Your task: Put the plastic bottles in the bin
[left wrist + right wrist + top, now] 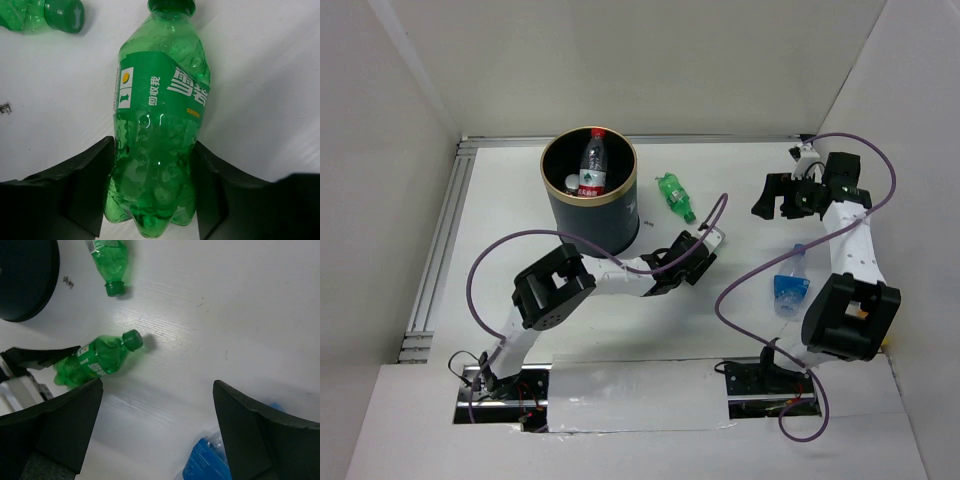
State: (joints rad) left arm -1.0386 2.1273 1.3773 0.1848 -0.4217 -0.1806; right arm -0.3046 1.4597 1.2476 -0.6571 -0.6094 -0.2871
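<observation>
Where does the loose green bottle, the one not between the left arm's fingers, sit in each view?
Top external: the loose green bottle lies near the centre, right of the bin.
Left wrist: the bottle is in the top-left corner, cropped.
Right wrist: the bottle is at the top, left of centre.
Shared landmark: the left gripper, its fingers closed on the second green bottle, next to the loose one.

White table [730,165] bearing a bin and three plastic bottles.
The navy, gold-rimmed bin [605,228] stands upright toward the far left. Just right of it lies a green bottle [674,195], cap pointing near-right. A second green bottle [95,360] lies on its side nearer the arms. A clear, blue-labelled bottle [790,287] lies well apart on the right.
</observation>
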